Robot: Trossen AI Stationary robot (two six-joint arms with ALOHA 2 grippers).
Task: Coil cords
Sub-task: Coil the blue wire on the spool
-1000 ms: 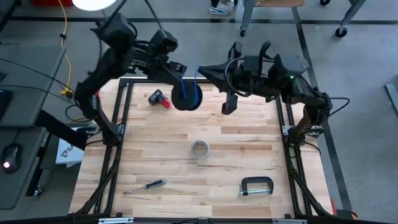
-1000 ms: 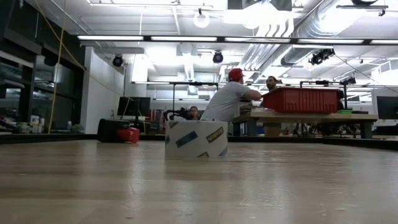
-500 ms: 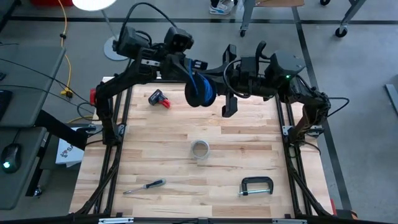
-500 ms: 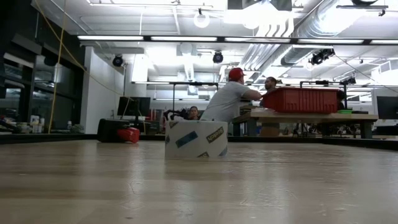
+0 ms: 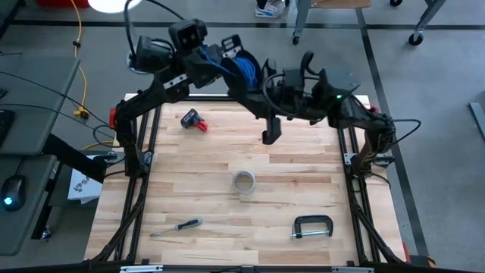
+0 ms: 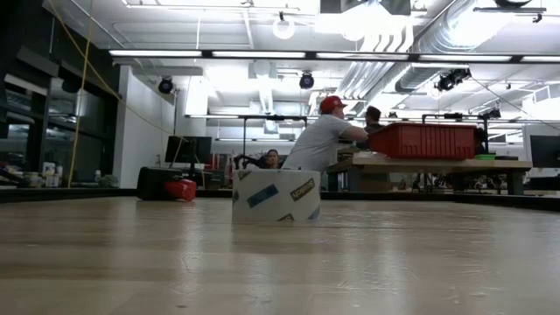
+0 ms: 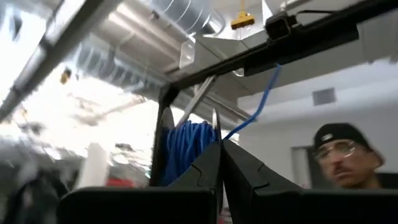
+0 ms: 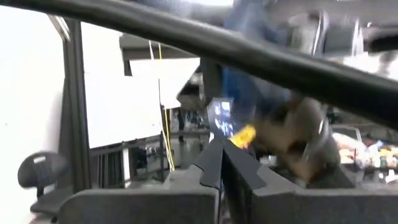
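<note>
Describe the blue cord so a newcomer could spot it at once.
Look from above at the far edge of the wooden table, where the two dark arms meet. The blue cord hangs there as a wound bundle, held up off the table at the left gripper. It is the only bright blue thing; the red tool and tape roll lie flat on the wood.

blue cord (image 5: 242,67) coiled, raised | tape roll (image 5: 243,181) mid-table
</note>
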